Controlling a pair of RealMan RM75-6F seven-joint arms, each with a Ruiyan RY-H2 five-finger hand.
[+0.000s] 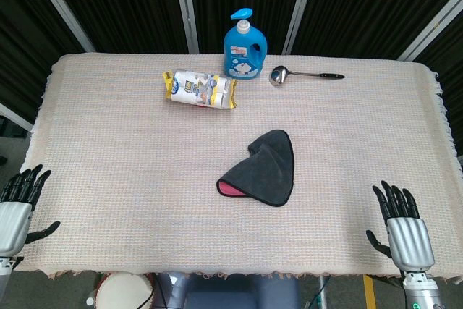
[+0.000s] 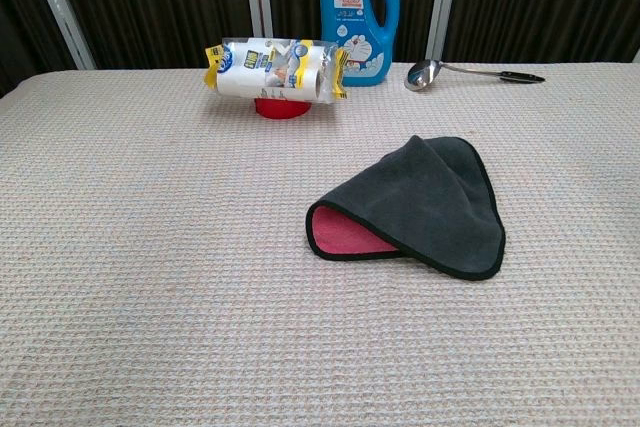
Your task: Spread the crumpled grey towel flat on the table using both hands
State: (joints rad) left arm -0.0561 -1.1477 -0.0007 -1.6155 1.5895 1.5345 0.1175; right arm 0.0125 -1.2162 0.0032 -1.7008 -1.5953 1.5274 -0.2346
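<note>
dark ribbed panels with pale metal posts stand behind the surface [image 1: 108,150], which is covered in a cream woven cloth with a fringed edge.

largest of the things on it is the grey towel [image 1: 264,168], lying folded over on itself in a rough triangle near the middle, ahead of both hands and nearer the right hand than the left. it has a black hem, and a pink underside shows at its near left corner, plainly seen in the chest view [image 2: 415,207]. neither hand touches it.

far beyond the hands, at the back edge, a blue detergent bottle [image 1: 244,45] stands upright with its pump top. just to its left, a clear pack of white rolls [image 1: 201,89] with yellow ends lies on its side; in the chest view it rests on something small and red [image 2: 280,107], which i cannot identify. to the right of the bottle lies a metal ladle [image 1: 304,74], bowl toward the bottle, dark handle pointing away.

the left hand [image 1: 18,204] sits at the near left corner, holding nothing, fingers apart and pointing forward. the right hand [image 1: 401,226] sits at the near right edge, likewise spread and holding nothing. both show only in the head view.
</note>
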